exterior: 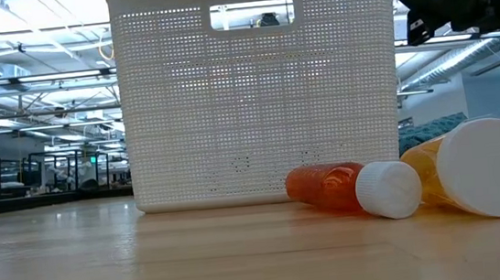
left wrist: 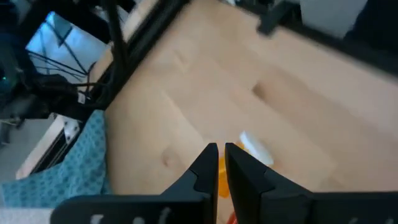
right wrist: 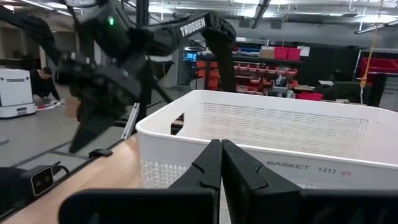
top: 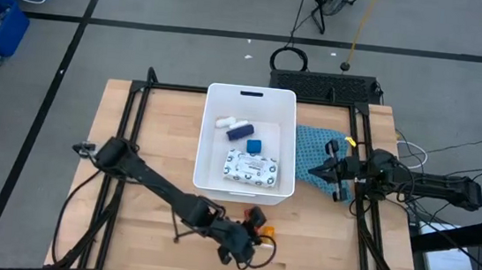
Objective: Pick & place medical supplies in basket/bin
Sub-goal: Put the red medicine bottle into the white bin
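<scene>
Under left tool [top: 254,234], red bottle [top: 264,231] mostly hidden; caps blurry.

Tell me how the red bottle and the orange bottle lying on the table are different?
The red bottle looks slimmer, the orange bottle fatter. The red bottle's white cap is small, the orange bottle's cap much bigger. In the low view the red one lies nearer the white basket; the orange one lies nearer the camera. Both lie on their sides on the wooden table, outside the basket.

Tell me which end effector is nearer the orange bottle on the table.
Left. The left end effector hangs right at the orange bottle, in front of the basket. The right end effector waits off the basket's right side over the teal cloth.
</scene>
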You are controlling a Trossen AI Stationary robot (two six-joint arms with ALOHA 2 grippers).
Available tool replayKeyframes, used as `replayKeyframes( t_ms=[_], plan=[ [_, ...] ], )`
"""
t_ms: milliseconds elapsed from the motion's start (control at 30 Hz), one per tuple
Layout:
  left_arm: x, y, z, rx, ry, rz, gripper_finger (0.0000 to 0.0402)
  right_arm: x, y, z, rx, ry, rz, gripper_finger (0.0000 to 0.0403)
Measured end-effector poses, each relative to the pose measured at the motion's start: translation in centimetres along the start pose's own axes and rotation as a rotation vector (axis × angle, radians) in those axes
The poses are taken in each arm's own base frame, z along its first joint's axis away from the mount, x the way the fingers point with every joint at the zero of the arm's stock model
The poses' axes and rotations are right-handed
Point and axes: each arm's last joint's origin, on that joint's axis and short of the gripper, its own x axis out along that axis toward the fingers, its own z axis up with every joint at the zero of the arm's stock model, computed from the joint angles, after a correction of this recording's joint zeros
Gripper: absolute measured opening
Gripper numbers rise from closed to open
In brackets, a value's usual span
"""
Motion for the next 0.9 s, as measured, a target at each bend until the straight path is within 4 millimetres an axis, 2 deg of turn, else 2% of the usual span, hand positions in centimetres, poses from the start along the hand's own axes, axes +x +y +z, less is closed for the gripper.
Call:
replayKeyframes(
  t_ms=[200,333,400,467,567,733,833,900],
  plan=[
    [2.5,-1.0,-1.8,0.247,0.130,0.020,0.0035,0.0,0.0,0.0,-0.014,0.000,-0.001,0.0000],
    [2.6,-1.1,-2.4,0.313,0.194,0.022,0.0041,0.0,0.0,0.0,-0.021,-0.001,-0.005,0.0000],
    [2.6,-0.9,-2.8,0.305,0.208,-0.014,0.0058,0.0,0.0,0.0,-0.021,-0.001,-0.005,0.0000],
    [2.6,-0.8,-3.6,0.305,0.236,-0.087,0.0090,0.0,0.0,0.0,-0.021,-0.001,-0.005,0.0000],
    [2.7,-0.3,-4.8,0.288,0.271,-0.163,0.0159,0.0,0.0,0.0,-0.020,-0.001,-0.005,0.0000],
    [2.9,0.5,-5.5,0.315,0.299,-0.145,0.0274,0.0,0.0,0.0,-0.020,0.000,-0.005,0.0000],
    [2.9,0.4,-5.4,0.347,0.302,-0.134,0.0315,0.0,0.0,0.0,-0.019,0.000,-0.006,0.0000],
    [3.4,0.1,-5.6,0.362,0.301,-0.136,0.0328,0.0,0.0,0.0,-0.018,0.003,-0.006,0.0000]
  ],
)
